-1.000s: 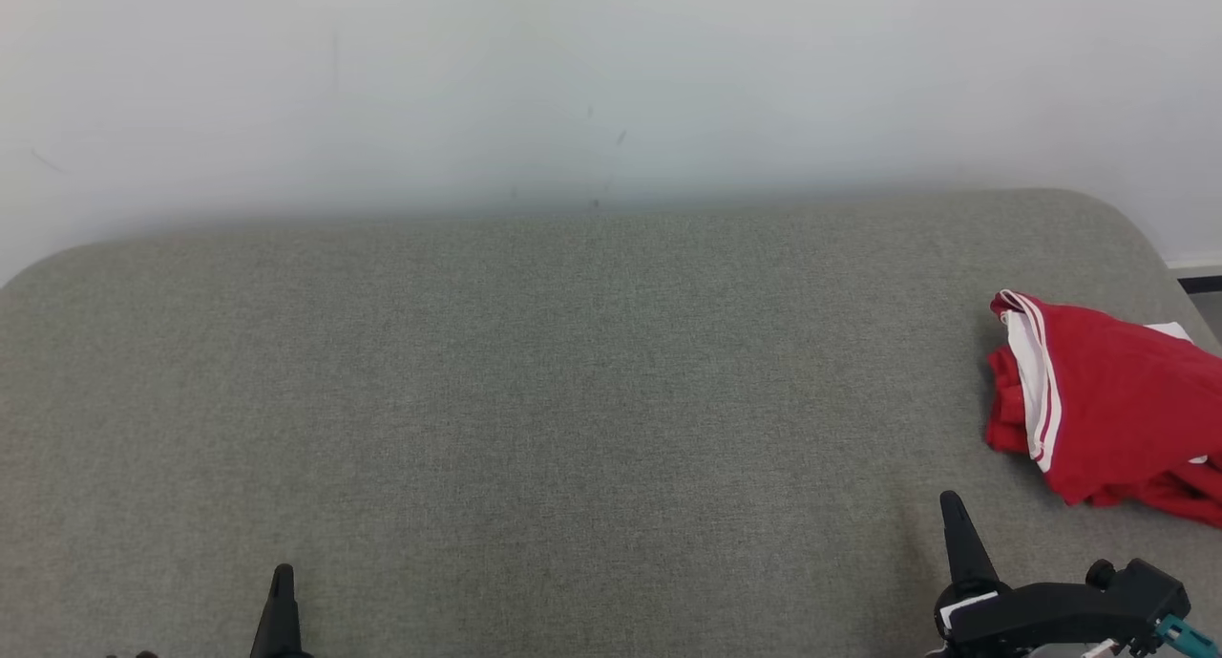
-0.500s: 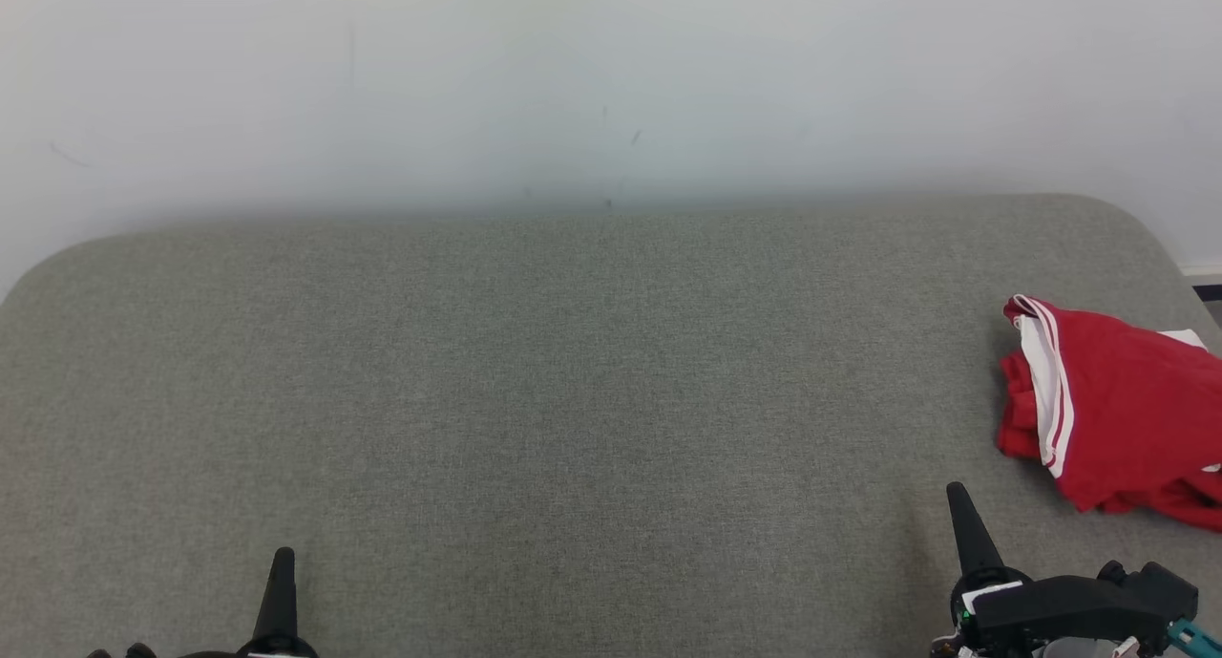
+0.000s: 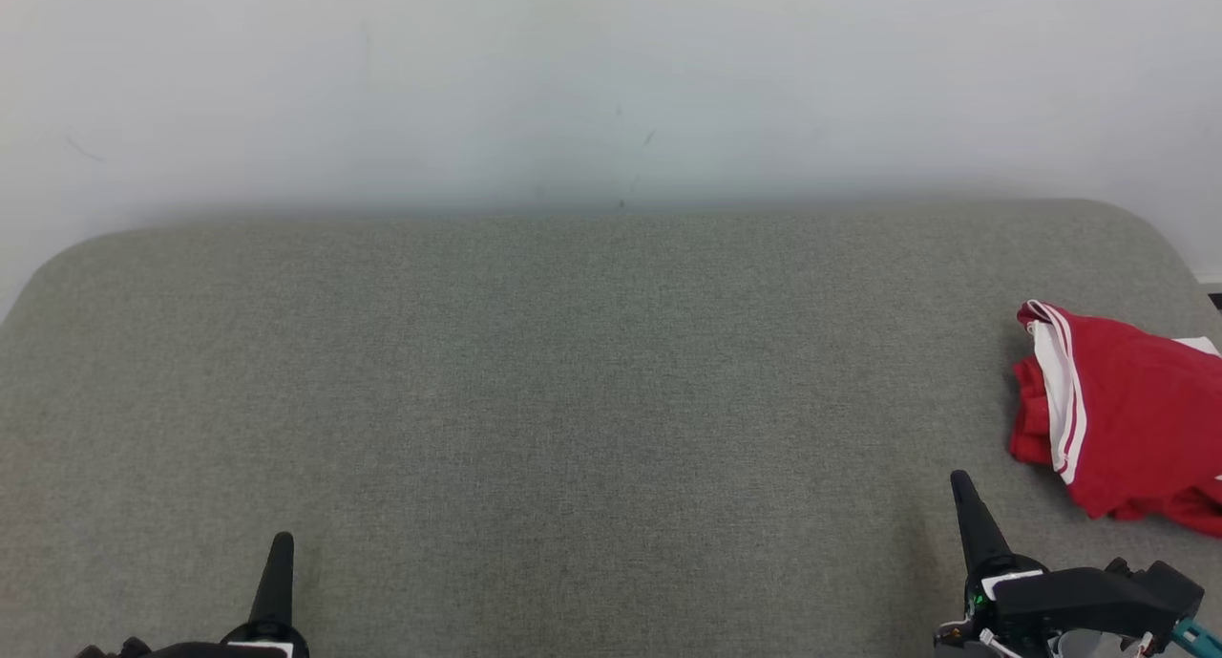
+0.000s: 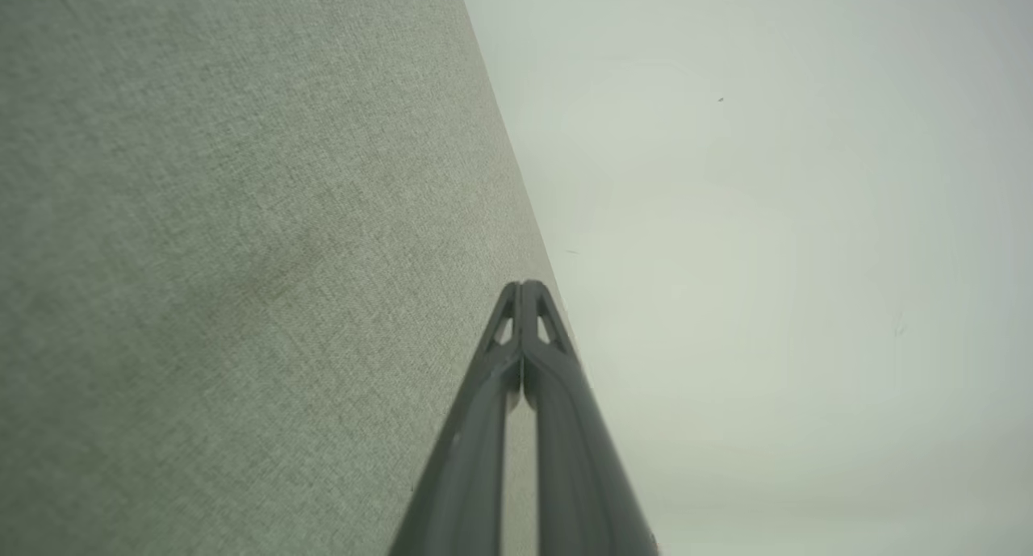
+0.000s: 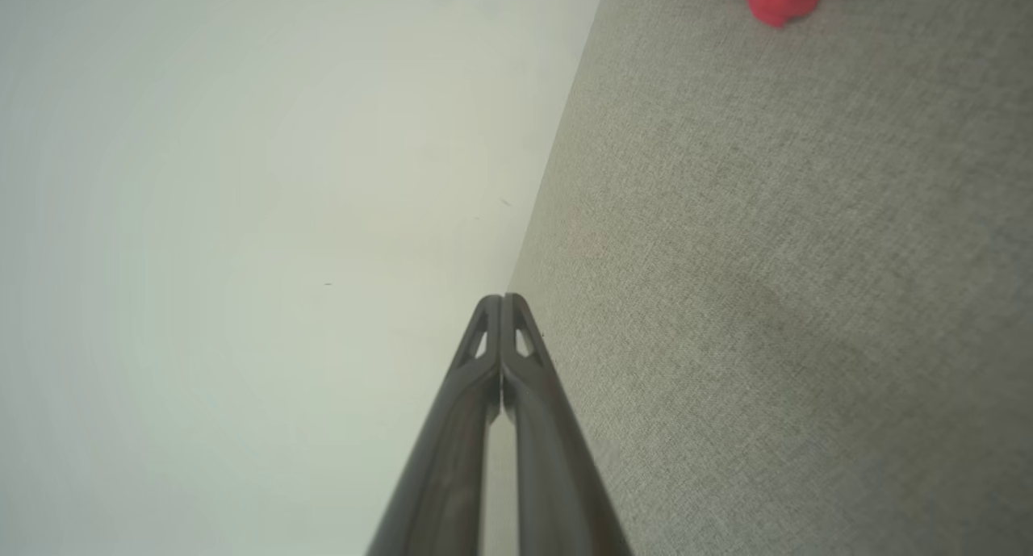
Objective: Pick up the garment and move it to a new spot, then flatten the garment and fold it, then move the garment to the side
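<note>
Head view: one red garment with white side stripes is lying crumpled at the far right of the grey fabric-covered desk, partly running out of frame. One left hand is showing at the lower left, its fingers pressed together into a single dark point and gripping nothing. One right hand is showing at the lower right, likewise pinched together and carrying nothing, its tip sitting near the garment's lower left corner but apart from it. A pale wall is standing behind the desk. Left wrist view: the two fingers are meeting tip to tip. Right wrist view: the fingers are touching at their tips, and a red fold of the garment is peeking in at the top edge, well apart from them.
</note>
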Robot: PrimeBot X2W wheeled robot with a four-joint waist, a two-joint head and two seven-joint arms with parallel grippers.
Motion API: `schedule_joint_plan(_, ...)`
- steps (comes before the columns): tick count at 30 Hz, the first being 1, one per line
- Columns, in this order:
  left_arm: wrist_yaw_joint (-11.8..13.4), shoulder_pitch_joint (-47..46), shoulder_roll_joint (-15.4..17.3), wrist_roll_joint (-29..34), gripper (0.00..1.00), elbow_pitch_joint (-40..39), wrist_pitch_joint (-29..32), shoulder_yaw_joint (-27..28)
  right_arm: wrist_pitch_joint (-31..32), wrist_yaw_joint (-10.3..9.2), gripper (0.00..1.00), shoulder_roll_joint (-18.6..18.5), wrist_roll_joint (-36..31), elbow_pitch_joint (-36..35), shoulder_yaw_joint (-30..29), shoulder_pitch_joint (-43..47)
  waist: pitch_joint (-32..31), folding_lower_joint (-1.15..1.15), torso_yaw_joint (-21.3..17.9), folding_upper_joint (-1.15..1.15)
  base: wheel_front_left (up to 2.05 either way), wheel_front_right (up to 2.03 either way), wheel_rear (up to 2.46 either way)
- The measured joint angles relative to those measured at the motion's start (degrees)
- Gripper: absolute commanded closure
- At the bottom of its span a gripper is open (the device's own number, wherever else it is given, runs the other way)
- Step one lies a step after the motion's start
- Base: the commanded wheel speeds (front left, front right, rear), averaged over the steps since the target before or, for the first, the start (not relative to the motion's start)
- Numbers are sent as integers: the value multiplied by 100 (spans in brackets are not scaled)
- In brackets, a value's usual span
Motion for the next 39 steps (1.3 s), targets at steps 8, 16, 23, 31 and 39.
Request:
schedule_joint_plan(8, -44, -52, 2, -387, 100, -27, 100, 24, 99, 0, 100, -1, 397, -58, -37, -25, -3, 0, 53, 0, 0, 0, 0)
schedule_joint_plan(16, -56, -108, 3, -737, 100, -55, 185, 49, 180, 0, 100, -1, 770, -97, -71, -32, -6, 0, 105, 0, 0, 0, 0)
schedule_joint_plan(23, -98, -137, 4, -1032, 100, -77, 269, 67, 257, 0, 100, -2, 1079, -146, -102, -41, -8, 0, 151, 0, 0, 0, 0)
schedule_joint_plan(31, -107, -203, 7, -1352, 100, -100, 346, 89, 337, 0, 100, -2, 1415, -199, -135, -48, -11, 0, 204, 0, 0, 0, 0)
schedule_joint_plan(39, -134, -225, 9, -1617, 100, -116, 420, 108, 402, 0, 100, -2, 1692, -241, -159, -55, -14, 0, 249, 0, 0, 0, 0)
